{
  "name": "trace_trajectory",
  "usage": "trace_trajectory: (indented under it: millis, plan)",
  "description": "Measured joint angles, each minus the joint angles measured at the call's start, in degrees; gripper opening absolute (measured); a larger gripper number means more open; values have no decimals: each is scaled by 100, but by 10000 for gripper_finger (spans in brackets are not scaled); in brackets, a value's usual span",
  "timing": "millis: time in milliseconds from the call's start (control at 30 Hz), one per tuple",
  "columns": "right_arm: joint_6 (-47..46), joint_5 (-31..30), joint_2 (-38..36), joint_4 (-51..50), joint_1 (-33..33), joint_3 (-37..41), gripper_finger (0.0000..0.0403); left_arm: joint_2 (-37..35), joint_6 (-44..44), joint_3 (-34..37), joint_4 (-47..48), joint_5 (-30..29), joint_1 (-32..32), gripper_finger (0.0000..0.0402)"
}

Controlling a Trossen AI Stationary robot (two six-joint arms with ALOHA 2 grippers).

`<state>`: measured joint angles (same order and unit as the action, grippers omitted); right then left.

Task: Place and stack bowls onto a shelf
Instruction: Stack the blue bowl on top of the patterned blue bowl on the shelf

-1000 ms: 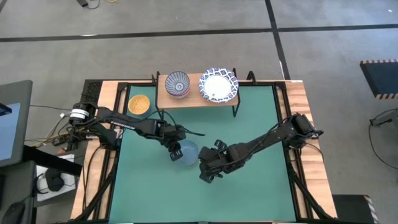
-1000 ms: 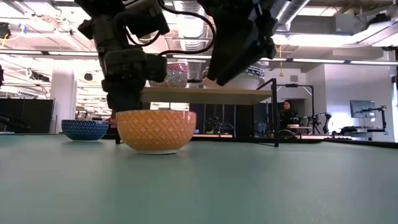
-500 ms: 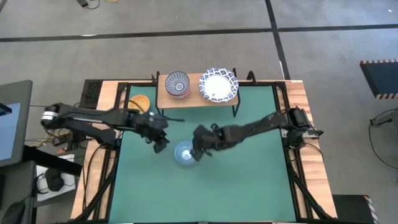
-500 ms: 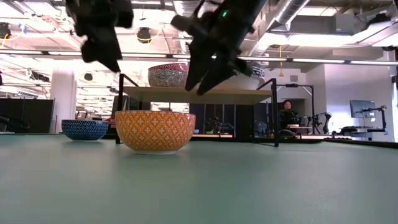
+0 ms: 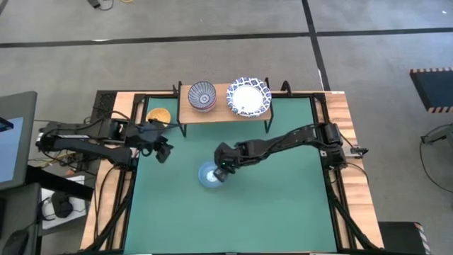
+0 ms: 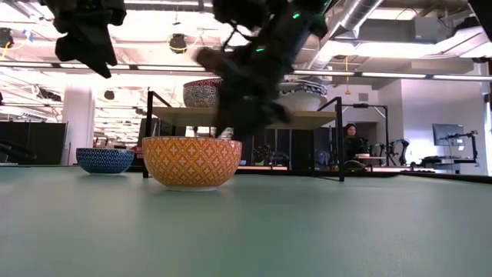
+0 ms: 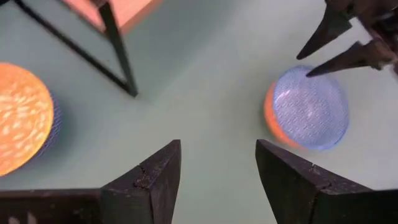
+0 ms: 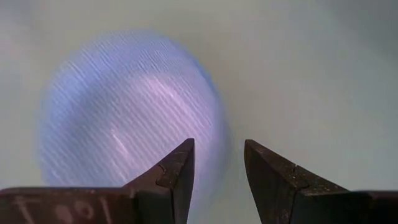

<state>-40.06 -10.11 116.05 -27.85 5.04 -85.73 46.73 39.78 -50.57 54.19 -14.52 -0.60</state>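
Bowls, L to R: yellow-orange bowl [image 5: 158,117] on table far left by shelf [image 5: 219,112] leg; left gripper [image 5: 162,148] beside it, fingers spread, empty. Light blue bowl [image 5: 210,175] mid-table, orange outside. Right gripper [image 5: 221,168] over its right rim, fingers spread. Shelf holds grey-patterned bowl [image 5: 202,95] + white bowl [image 5: 248,97].

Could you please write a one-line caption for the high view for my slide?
Right gripper reaches over a light blue bowl mid-table; left gripper waits beside the shelf holding two bowls.
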Motion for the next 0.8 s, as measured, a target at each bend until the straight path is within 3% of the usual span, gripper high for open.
trace_trajectory:
  millis: [300,600,800]
  plan:
    - [108,262,232,32,-31,-15,160,114,-77,1,187,-131,-2,190]
    - [114,575,331,31,-39,-38,46,240,-95,1,234,-132,-2,190]
    - [294,600,135,-121,-56,-182,38,235,-178,1,261,-134,-2,190]
